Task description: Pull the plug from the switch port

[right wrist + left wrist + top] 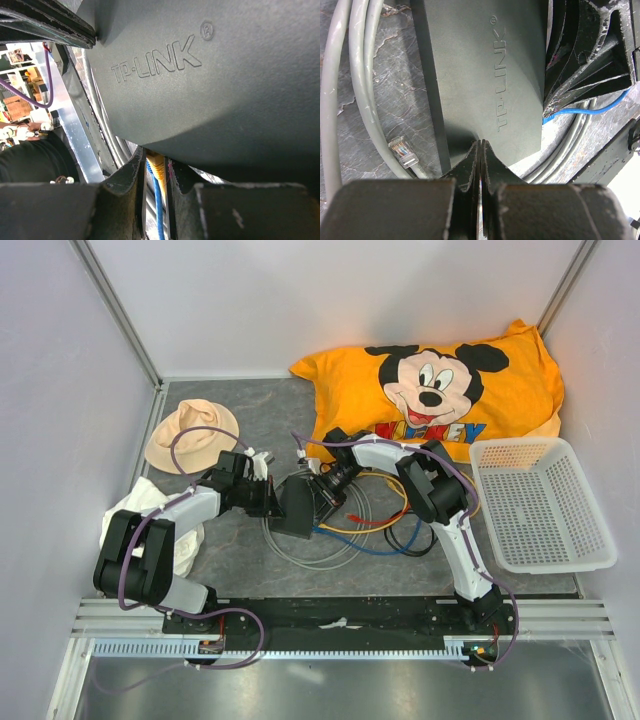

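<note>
The switch (300, 505) is a flat dark grey box lying between both grippers; its embossed top fills the left wrist view (485, 75) and the right wrist view (210, 75). My right gripper (156, 167) is shut on a yellow plug (157, 169) at the switch's edge, and a blue cable (159, 210) runs between the jaws too. The plug's front end disappears under the switch's edge. My left gripper (481, 145) is shut with nothing between its fingers, its tips resting against the switch's opposite side. In the top view the left gripper (268, 495) and right gripper (325, 490) flank the box.
A loose grey cable with a clear plug (402, 152) lies beside the switch. Coiled grey, yellow, red and blue cables (380, 525) spread around it. An orange pillow (440, 390) lies behind, a white mesh basket (540, 505) at right, a beige hat (190, 435) and white cloth (140, 510) at left.
</note>
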Robot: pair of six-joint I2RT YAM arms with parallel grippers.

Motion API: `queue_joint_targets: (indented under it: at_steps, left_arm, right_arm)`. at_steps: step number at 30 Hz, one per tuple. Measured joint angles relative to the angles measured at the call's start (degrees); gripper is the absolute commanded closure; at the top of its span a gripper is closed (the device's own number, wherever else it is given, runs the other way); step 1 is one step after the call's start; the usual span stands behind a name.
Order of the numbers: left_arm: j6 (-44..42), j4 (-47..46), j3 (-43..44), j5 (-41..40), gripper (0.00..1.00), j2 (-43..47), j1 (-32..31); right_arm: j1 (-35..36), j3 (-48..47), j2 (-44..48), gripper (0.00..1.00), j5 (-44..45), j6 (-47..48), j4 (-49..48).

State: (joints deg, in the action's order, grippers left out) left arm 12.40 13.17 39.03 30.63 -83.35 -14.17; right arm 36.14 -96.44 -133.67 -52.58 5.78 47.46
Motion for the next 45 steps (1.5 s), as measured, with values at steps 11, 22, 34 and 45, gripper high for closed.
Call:
queue_joint_targets:
  at_steps: [11, 22, 34, 45]
  left_arm:
    - [0.00, -0.11, 0.02, 0.96, 0.98, -0.39, 0.28]
    - [0.00, -0.09, 0.02, 0.98, 0.98, -0.39, 0.28]
    - [0.00, -0.09, 0.02, 1.07, 0.98, -0.44, 0.28]
    - [0.02, -0.07, 0.02, 2.08, 0.99, -0.79, 0.24]
  right_arm:
    - [0.02, -0.11, 0.09, 1.00, 0.11, 1.22, 0.26]
    - [-0.35, 3.69, 2.40, 1.00, -0.07, 0.76, -4.37]
    - [-0.39, 2.73, 1.92, 1.00, -0.57, 4.04, -2.05]
    - [-2.36, 3.61, 1.49, 1.00, -2.67, 10.05, 4.02]
